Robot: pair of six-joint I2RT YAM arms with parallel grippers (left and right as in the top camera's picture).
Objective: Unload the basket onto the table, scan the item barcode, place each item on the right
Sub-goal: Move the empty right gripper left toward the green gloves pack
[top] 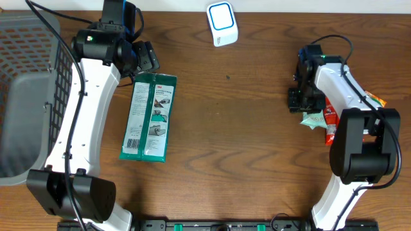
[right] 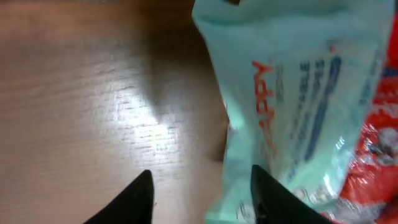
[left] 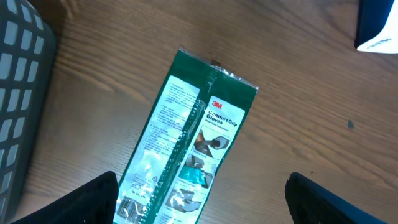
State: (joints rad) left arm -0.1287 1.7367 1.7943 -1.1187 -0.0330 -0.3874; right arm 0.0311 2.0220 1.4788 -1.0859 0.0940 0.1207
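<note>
Now, my right gripper point(right: 205, 196) has its jaws about half apart, low over the table point(top: 244, 141), and nothing is clamped between them. The edge of a pale packet point(right: 292, 93) comes in just beside my right finger, while bare wood shows toward the other finger. A red packet point(right: 373, 162) lies touching the pale one on its far side.

My left gripper point(left: 202, 202) stands with its jaws wide apart and holds nothing. It hangs above a green packet point(top: 149, 117), which lies flat on the wood, printed side up, near the basket point(top: 26, 96). A small striped patch near one corner of it may be the barcode, but it is too small for me to be sure.

The scanner point(top: 222, 24) stands at the far edge of the table, between my two arms and well apart from both packets.

I judge that I am at the picking step: no item is lifted and nothing is shown to the scanner yet. The next move, I think, calls for closing on one packet firmly. On the right side I must bring the thin edge properly between the fingers, without catching the red packet together with it. Then the item must go to the scanner with its barcode turned toward the scanner's face.
</note>
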